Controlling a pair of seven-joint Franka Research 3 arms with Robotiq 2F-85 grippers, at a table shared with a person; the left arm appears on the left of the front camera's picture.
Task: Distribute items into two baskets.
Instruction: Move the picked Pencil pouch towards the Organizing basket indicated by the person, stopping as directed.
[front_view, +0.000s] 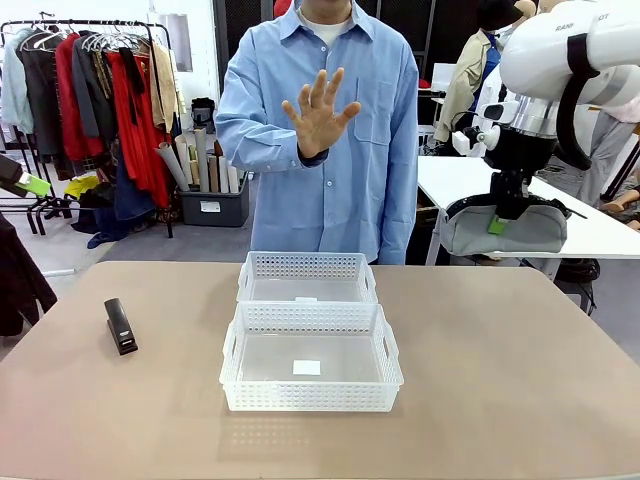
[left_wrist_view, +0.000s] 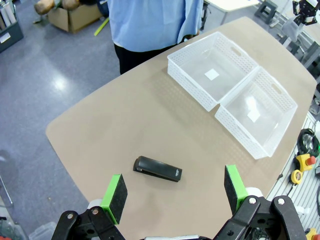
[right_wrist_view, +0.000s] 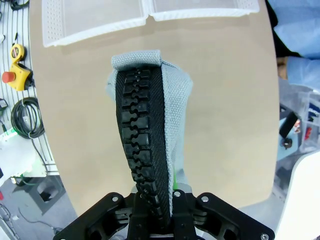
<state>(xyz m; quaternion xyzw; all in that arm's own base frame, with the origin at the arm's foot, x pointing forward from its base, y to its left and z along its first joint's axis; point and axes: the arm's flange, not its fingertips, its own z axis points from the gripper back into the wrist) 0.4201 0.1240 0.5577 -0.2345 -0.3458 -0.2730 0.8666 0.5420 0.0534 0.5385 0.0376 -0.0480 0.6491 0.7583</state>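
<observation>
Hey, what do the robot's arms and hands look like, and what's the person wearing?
The right arm is glossy white and rounded, with a black cable looping beside it. The right hand and left hand are black with green pads. The person wears a long-sleeved light blue button shirt.

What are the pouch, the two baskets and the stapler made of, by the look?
Grey soft pouch: woven fabric, matte, weave visible; black zipper teeth look moulded plastic. Two white lattice baskets: plastic, slightly glossy, thin perforated walls. Small black oblong stapler: smooth, faint sheen; plastic or painted metal, cannot tell.
</observation>
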